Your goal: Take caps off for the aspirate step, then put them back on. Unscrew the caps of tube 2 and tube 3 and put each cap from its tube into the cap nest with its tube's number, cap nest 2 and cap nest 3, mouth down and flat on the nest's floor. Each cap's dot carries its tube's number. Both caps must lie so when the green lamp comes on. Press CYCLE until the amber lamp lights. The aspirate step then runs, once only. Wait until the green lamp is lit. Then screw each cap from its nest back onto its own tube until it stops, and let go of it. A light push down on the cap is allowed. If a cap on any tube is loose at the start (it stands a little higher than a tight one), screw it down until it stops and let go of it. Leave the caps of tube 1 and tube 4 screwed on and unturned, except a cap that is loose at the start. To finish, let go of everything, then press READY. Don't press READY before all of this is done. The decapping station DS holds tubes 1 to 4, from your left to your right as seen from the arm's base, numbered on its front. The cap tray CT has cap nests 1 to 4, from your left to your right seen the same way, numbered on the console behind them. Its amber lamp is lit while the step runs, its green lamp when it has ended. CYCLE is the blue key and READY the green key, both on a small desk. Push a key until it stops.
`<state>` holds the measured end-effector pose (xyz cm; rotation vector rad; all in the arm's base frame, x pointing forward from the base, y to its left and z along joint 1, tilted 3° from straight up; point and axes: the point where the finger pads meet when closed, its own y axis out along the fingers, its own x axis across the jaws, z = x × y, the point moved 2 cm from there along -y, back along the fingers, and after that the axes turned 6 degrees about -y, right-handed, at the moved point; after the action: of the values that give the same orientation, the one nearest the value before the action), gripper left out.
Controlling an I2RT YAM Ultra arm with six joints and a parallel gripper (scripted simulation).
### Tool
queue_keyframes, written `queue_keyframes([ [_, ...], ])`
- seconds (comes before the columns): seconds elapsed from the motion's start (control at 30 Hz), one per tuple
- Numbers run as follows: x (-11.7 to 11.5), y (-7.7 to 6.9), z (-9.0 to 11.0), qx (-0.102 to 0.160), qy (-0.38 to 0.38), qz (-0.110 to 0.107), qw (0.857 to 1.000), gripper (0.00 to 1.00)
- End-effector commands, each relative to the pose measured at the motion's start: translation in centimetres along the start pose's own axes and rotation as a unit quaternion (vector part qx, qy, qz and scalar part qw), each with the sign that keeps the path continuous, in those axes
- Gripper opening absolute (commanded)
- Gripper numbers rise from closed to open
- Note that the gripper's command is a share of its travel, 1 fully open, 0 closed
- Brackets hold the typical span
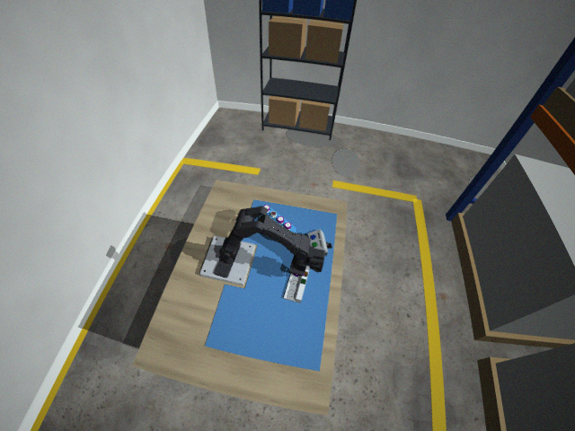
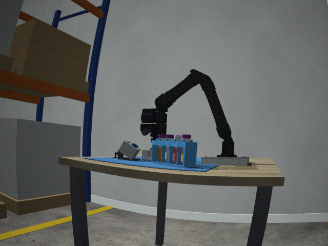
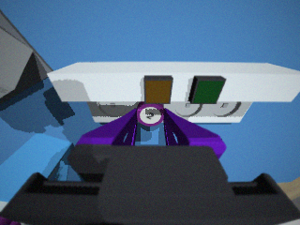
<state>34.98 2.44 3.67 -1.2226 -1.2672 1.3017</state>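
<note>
Jaws clamped on purple cap point(image 3: 150, 113), gripper point(image 3: 151, 133) low over cap tray point(image 1: 293, 289) beside amber lamp point(image 3: 157, 89). Blue mat point(image 1: 269, 324) toward table's point(image 2: 238, 180) right edge. Exterior and top views show one tube point(image 2: 178, 137) uncapped.
</note>
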Motion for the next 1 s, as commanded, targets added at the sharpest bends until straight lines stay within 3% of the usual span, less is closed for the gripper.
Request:
queue_keyframes([
  [0.0, 0.0, -0.4, -0.4, -0.01, 0.0, 0.0, 1.0, 0.0],
  [0.97, 0.0, 0.6, -0.4, -0.01, 0.0, 0.0, 1.0, 0.0],
])
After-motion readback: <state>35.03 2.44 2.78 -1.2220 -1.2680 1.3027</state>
